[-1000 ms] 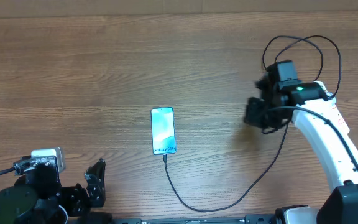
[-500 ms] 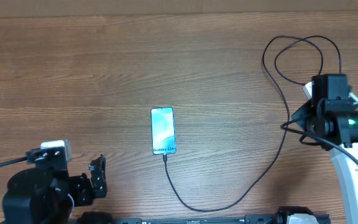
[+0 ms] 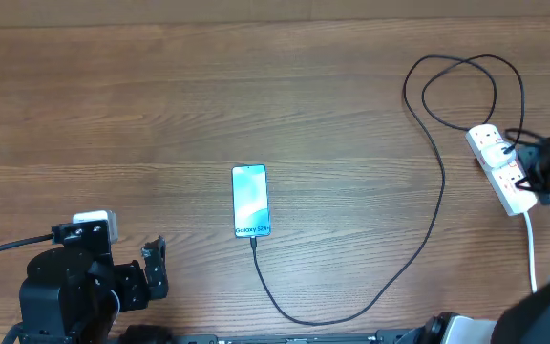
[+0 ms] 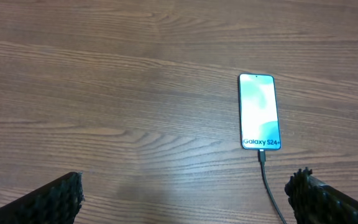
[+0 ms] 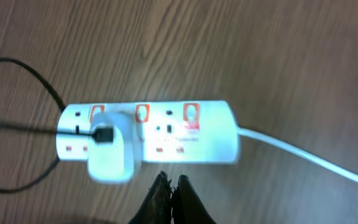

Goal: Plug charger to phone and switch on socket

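Phone (image 4: 259,119): flat mid-surface, screen lit. The charger (image 3: 442,205) tip meets its lower edge and looks seated.
Charger: thin, limp cable running right to a white adapter (image 5: 110,155).
Socket (image 5: 185,134): far right. Judged light, rigid and prone to sliding, so press a red switch (image 5: 190,112) straight down rather than gripping.
Right pincer (image 5: 171,183): clenched, empty, near socket.
Left pincer (image 4: 185,202): released, well apart from phone.

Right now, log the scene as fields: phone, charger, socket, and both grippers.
phone: flat on the table, screen lit
charger: black cable, tip at the phone's Galaxy end, runs right toward the socket
socket: white strip with a white adapter plugged in; switch state cannot tell
left gripper: open, empty
right gripper: shut, empty, beside the socket
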Robot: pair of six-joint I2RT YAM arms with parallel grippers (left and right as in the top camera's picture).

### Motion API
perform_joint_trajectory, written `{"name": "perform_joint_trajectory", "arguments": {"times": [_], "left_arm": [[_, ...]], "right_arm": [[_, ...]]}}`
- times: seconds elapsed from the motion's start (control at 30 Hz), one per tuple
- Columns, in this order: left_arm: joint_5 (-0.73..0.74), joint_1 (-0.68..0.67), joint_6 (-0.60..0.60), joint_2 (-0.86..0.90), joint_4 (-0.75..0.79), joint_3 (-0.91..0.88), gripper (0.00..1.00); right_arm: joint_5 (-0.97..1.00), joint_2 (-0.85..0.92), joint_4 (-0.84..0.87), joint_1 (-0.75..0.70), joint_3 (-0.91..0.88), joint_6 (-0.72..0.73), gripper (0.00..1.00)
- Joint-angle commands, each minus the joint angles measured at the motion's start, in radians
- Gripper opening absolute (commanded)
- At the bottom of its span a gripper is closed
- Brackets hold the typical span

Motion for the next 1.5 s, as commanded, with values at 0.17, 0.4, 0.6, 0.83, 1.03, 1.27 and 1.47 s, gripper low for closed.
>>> {"name": "perform_joint_trajectory", "arguments": {"times": [0.17, 0.4, 0.6, 0.83, 1.03, 1.27, 1.47], "left_arm": [[0.032, -0.003, -0.014, -0.004, 0.008, -0.003, 1.0], [0.032, -0.003, -0.015, -0.004, 0.027, -0.003, 1.0], [0.032, -0.003, -0.014, -0.004, 0.027, -0.003, 1.0], [0.031, -0.003, -0.014, -0.004, 0.027, -0.003, 1.0], [0.031, -0.003, -0.014, -0.004, 0.027, -0.003, 1.0], [0.031, -0.003, -0.014, -0.004, 0.027, -0.003, 1.0], [0.031, -0.003, -0.014, -0.004, 0.027, -0.003, 1.0]], "right_arm": [[-0.157, 0.148, 0.224, -0.027, 0.013, -0.18, 0.04], [-0.083, 0.207, 0.256, -0.026, 0.013, -0.2, 0.04], [-0.083, 0.288, 0.264, -0.026, 0.013, -0.199, 0.04], [-0.084, 0.321, 0.284, -0.026, 0.013, -0.199, 0.04], [-0.084, 0.321, 0.31, -0.026, 0.013, -0.2, 0.04], [-0.084, 0.326, 0.335, -0.026, 0.007, -0.2, 0.04], [-0.095, 0.359, 0.333, -0.026, 0.007, -0.2, 0.04]]}}
